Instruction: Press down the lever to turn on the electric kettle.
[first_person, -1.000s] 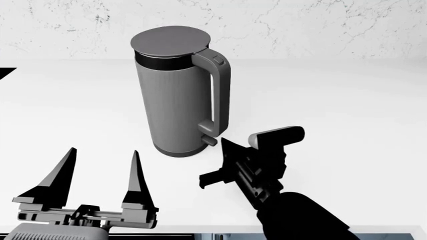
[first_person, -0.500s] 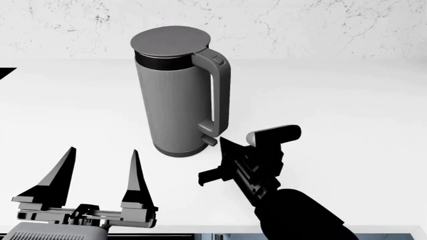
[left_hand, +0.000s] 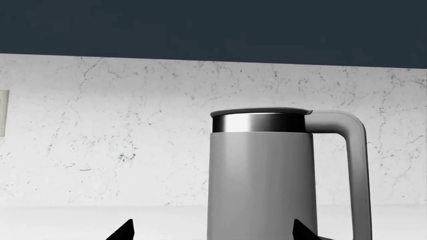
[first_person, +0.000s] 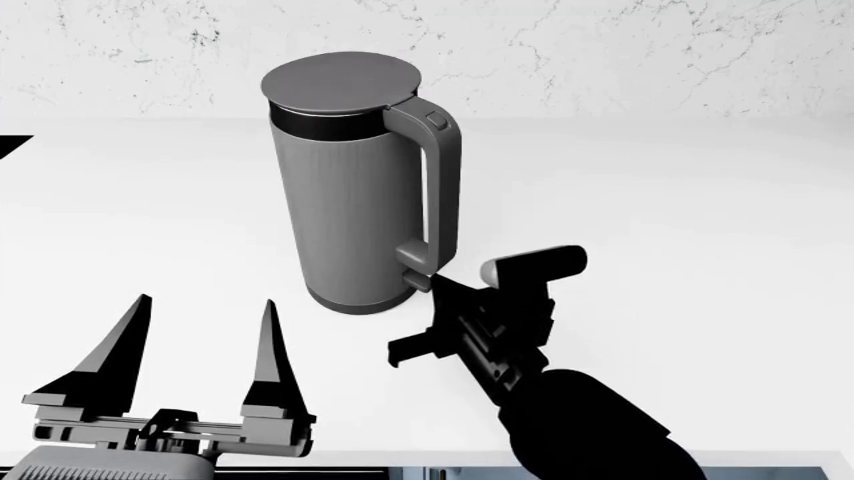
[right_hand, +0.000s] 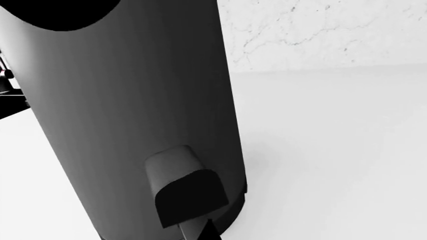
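The electric kettle (first_person: 350, 190) stands upright on the white counter, its loop handle (first_person: 445, 180) turned to the right. The lever (first_person: 415, 278) sticks out at the handle's lower end. My right gripper (first_person: 437, 284) is shut to a single point, and its tip is at the lever, touching or nearly touching it. In the right wrist view the lever (right_hand: 185, 186) fills the lower middle against the kettle body (right_hand: 133, 100), with the gripper tip (right_hand: 204, 233) just under it. My left gripper (first_person: 203, 335) is open and empty, in front of and left of the kettle; the left wrist view (left_hand: 212, 233) shows the kettle (left_hand: 260, 175) ahead of it.
A marble backsplash (first_person: 601, 50) runs behind the counter (first_person: 694, 220). The counter's front edge (first_person: 400, 466) is just below both arms. A dark shape (first_person: 11, 146) shows at the left edge. A wall outlet (left_hand: 2, 112) shows in the left wrist view.
My right gripper has moved forward and left, closing the gap to the lever. The left arm and the kettle have not moved.
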